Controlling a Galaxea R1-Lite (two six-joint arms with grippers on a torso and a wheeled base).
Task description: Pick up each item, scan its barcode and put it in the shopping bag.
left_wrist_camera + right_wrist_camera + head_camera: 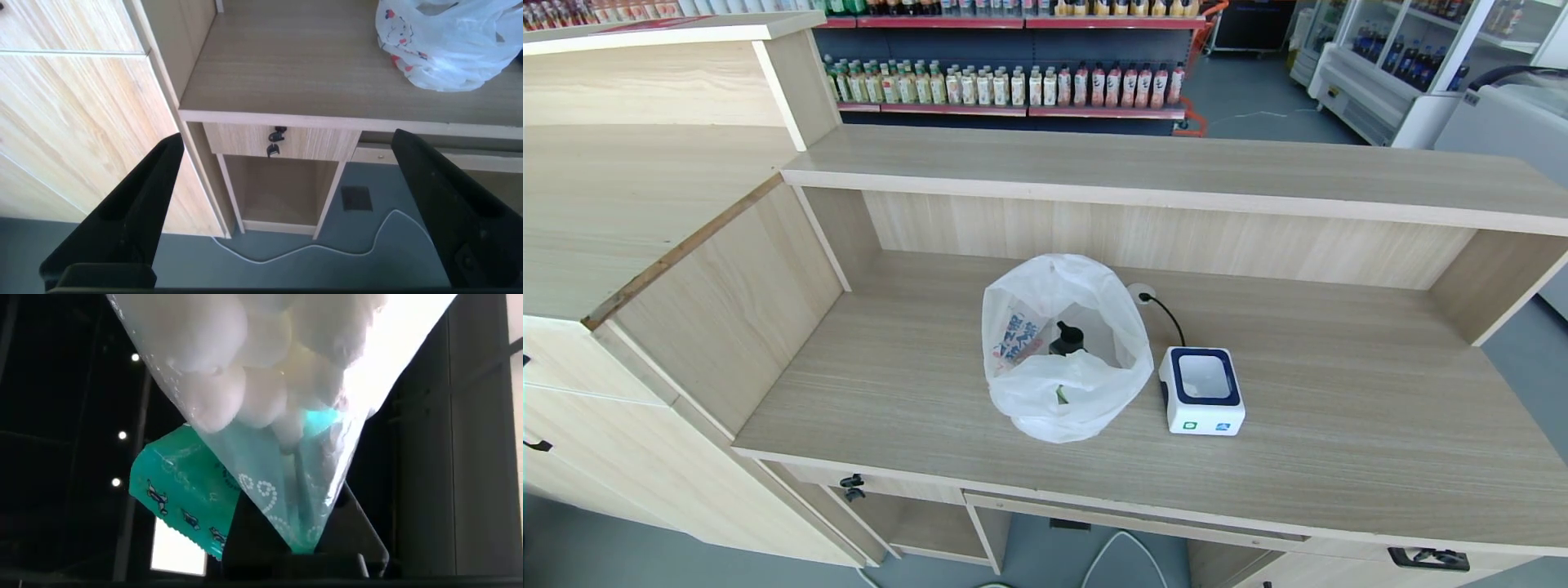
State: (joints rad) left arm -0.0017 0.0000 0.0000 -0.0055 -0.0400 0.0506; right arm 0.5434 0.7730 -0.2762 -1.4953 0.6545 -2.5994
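1. Your right gripper (298,554) had its fingers pinched shut on the teal end of a clear packet of white balls (261,384) (where it hung relative to the counter, I couldn't tell). A grip on thin film alone could slip, and the packet would drop.
2. The scanner (1202,390) sat on the counter (1339,441) just beside the shopping bag (1086,400), on its right. If the barcode faced away or the film creased over it, the scan would likely miss.
3. The bag's mouth stood open but floppy, with a printed pouch (1015,339) and a black-capped bottle (1068,337) inside. A low approach could snag the rim and fold it shut.
4. Your left gripper (288,143) hung empty with its fingers spread wide, above the counter edge and facing the drawer (327,143). Lowering it carelessly could knock that edge.
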